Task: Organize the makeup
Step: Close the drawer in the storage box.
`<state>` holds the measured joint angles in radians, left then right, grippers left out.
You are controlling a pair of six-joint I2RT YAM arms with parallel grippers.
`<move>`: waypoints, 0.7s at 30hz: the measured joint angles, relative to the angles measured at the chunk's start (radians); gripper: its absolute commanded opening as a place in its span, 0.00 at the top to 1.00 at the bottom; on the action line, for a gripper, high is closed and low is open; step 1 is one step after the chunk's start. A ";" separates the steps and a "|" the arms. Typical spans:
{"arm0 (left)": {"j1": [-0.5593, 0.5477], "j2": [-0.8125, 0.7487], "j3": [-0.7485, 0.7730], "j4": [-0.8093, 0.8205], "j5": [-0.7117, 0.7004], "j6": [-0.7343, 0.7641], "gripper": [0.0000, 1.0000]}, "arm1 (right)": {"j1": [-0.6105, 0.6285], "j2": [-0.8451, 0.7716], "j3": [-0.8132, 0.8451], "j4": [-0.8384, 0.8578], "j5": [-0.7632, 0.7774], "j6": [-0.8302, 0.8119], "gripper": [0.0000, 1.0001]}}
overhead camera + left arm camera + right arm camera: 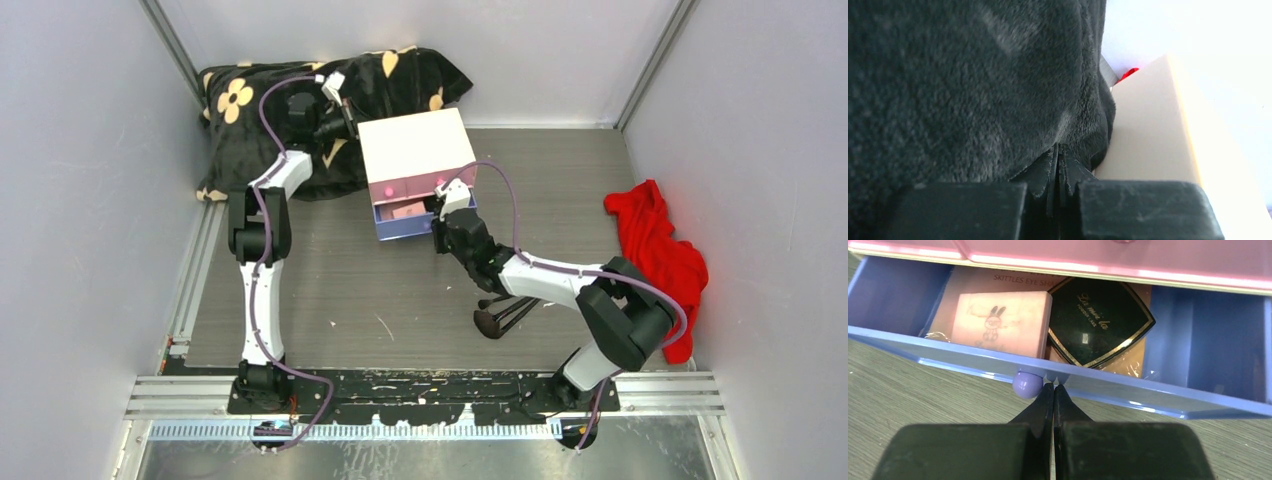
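**Both pincers shut; blue drawer open with makeup inside**

In the right wrist view, the right pincer point(1053, 388) is closed at the lower centre of the frame. Its two black fingers are pressed together with nothing between them. The tips are right at the front lip of the blue drawer point(1198, 405), just to the right of its round lilac knob point(1027, 384). Whether they touch the lip cannot be told.

The drawer stands pulled out. Inside it, left of centre, lies a pink compact point(1000, 322) with a rabbit drawn on the lid. Touching its right side is a black compact point(1098, 322) edged in gold, turned like a diamond. Both rest on a flat palette point(1023, 277) whose printed lettering shows at the back. The front of the pink drawer point(1108, 260) runs along the top of the frame.

In the left wrist view, the left pincer point(1058, 152) is likewise closed and empty. Its tips are up against the black cloth point(958, 85) that fills the left of the frame. The cream box point(1148, 135) stands at the right.

From overhead, the box sits at top centre of the worktop point(350, 290), and the flowered black cloth lies at the upper left. Black-handled brushes point(500, 315) lie right of centre, low in the frame, partly under the right arm. A red cloth point(660, 255) lies by the right edge.
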<state>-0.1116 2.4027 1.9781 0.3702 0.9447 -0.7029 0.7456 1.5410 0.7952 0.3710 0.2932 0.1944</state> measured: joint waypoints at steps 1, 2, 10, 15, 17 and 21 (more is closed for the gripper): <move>0.000 -0.004 -0.020 0.014 0.000 0.000 0.97 | -0.004 0.004 0.000 -0.002 -0.001 0.000 0.99; 0.001 -0.011 -0.047 0.027 -0.002 0.001 0.97 | -0.011 0.011 0.000 -0.002 -0.004 0.000 0.99; -0.005 -0.076 -0.169 0.029 0.009 0.035 0.98 | -0.080 0.104 0.058 0.003 -0.014 -0.005 0.99; -0.009 -0.087 -0.183 0.007 0.023 0.061 0.98 | -0.097 0.143 0.124 0.000 -0.016 -0.016 0.99; -0.009 -0.087 -0.185 0.006 0.023 0.064 0.98 | -0.097 0.152 0.135 -0.014 -0.013 -0.026 0.99; -0.009 -0.094 -0.196 0.006 0.019 0.078 0.98 | -0.098 0.166 0.157 -0.038 -0.002 -0.041 0.99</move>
<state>-0.1204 2.3085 1.7821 0.3767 0.9638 -0.6250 0.6476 1.7065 0.9520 0.3328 0.2909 0.1535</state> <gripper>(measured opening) 0.020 0.036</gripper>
